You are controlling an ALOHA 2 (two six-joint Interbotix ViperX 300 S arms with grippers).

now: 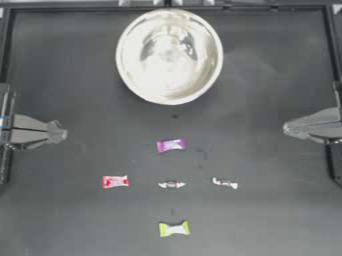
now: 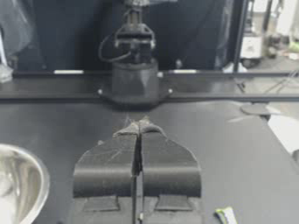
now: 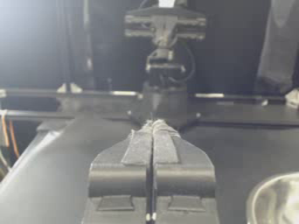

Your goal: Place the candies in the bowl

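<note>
Both arms drawn back to opposite table edges, left gripper (image 1: 59,133) and right gripper (image 1: 288,128) low, jaws pressed together, holding nothing.

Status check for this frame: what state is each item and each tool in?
bowl: upright, empty
purple candy: on table
red candy: on table
two clear candies: on table
yellow-green candy: on table
left tool: shut, parked
right tool: shut, parked
</note>
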